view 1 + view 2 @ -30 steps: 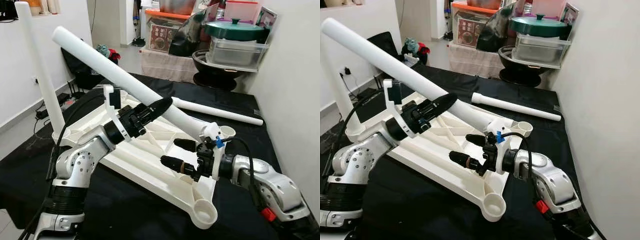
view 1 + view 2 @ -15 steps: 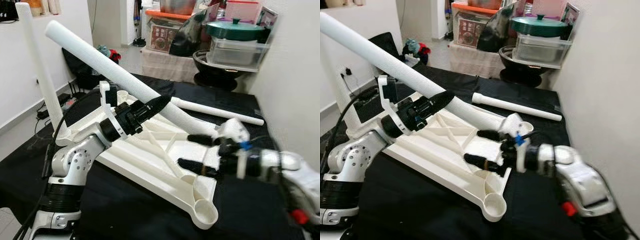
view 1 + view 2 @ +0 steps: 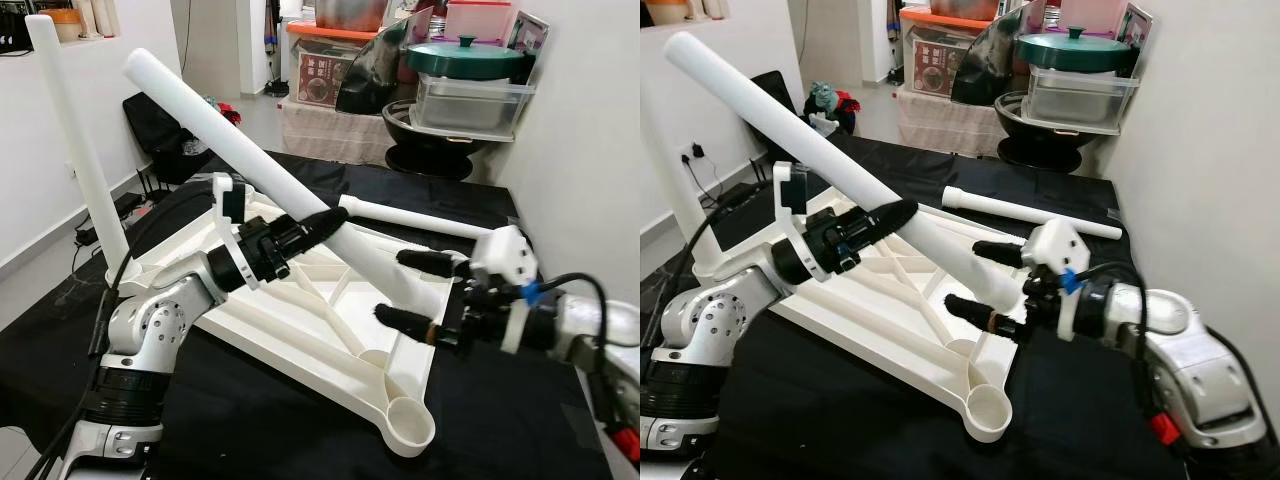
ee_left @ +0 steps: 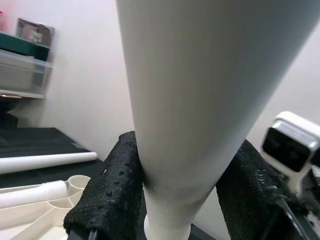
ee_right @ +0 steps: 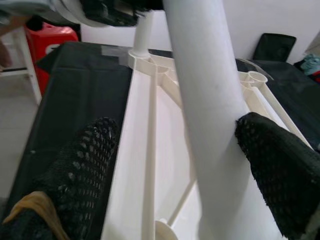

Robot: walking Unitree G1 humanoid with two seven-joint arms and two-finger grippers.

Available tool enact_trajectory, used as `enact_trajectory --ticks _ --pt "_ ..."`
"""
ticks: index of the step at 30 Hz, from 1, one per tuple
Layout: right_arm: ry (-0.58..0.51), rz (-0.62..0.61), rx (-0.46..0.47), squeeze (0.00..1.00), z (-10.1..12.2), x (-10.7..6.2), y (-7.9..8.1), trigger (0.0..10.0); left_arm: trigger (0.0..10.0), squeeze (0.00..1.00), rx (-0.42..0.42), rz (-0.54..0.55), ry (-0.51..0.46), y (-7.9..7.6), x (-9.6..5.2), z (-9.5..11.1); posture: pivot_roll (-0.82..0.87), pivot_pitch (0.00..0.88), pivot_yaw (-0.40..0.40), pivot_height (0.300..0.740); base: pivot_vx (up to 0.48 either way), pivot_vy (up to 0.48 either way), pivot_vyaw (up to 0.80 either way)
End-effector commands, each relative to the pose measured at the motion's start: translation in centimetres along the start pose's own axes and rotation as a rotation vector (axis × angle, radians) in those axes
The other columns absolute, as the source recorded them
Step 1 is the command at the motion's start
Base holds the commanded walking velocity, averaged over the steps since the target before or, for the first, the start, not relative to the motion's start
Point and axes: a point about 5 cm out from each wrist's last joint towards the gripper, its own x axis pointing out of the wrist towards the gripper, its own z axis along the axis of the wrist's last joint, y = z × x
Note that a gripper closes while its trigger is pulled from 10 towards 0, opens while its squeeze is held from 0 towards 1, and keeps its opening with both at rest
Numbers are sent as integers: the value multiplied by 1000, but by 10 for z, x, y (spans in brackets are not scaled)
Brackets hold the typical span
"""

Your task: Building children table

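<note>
Head views: your left gripper (image 3: 318, 222) clamps tilted leg (image 3: 240, 150) over tabletop frame (image 3: 300, 320) on black cloth (image 3: 250, 420); spare leg (image 3: 1030, 212) behind | left wrist: fingers (image 4: 107, 190) pinch it | right wrist: right gripper (image 3: 415, 290) spread, straddling leg | bins (image 3: 470, 90) by wall.

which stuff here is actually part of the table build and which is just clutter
Job: upturned table top; leg gripped by left gripper; right gripper open beside it; fitted upright leg; spare leg.
Clutter: green-lidded pot; clear tub; black bowl.
</note>
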Motion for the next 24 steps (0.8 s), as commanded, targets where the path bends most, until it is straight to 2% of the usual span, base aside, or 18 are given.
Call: enact_trajectory --ticks 1,6,12,14,16,18,19,22,23,24 --pt "15 -4 0 0 -4 6 -2 10000 3490 0 -8 -93 2 -11 4 3 21 0 -52 740 0 0 0" --pt "11 -16 22 0 -6 13 -6 10000 3216 0 -10 -199 56 -20 2 1 25 0 -57 740 0 0 0" --pt "7 5 26 0 -5 16 -3 10000 3412 0 -12 -228 73 -20 0 2 19 0 -55 740 0 0 0" --pt "2 25 30 0 -5 19 0 10000 3843 0 -14 -238 81 -20 0 0 11 0 -54 740 0 0 0" --pt "-5 45 35 0 -4 22 1 1412 3882 0 -15 -242 84 -20 1 -1 9 0 -54 740 0 0 0" --pt "-8 50 37 0 -4 24 2 1412 3882 0 -16 -244 84 -20 1 -1 9 0 -54 740 0 0 0" --pt "-12 51 44 0 -4 25 2 0 4000 0 -16 -246 84 -20 2 -1 8 0 -55 740 0 0 0" --pt "-25 83 57 0 -4 26 6 0 4078 0 -15 -242 84 -19 1 -1 8 0 -58 740 0 0 0" --pt "-28 96 59 0 -4 26 8 0 5804 0 -10 -238 85 -18 1 -2 7 0 -57 740 0 0 0" --pt "-28 96 59 0 -4 26 8 0 5804 0 -10 -238 85 -18 1 -2 7 0 -57 740 0 0 0"
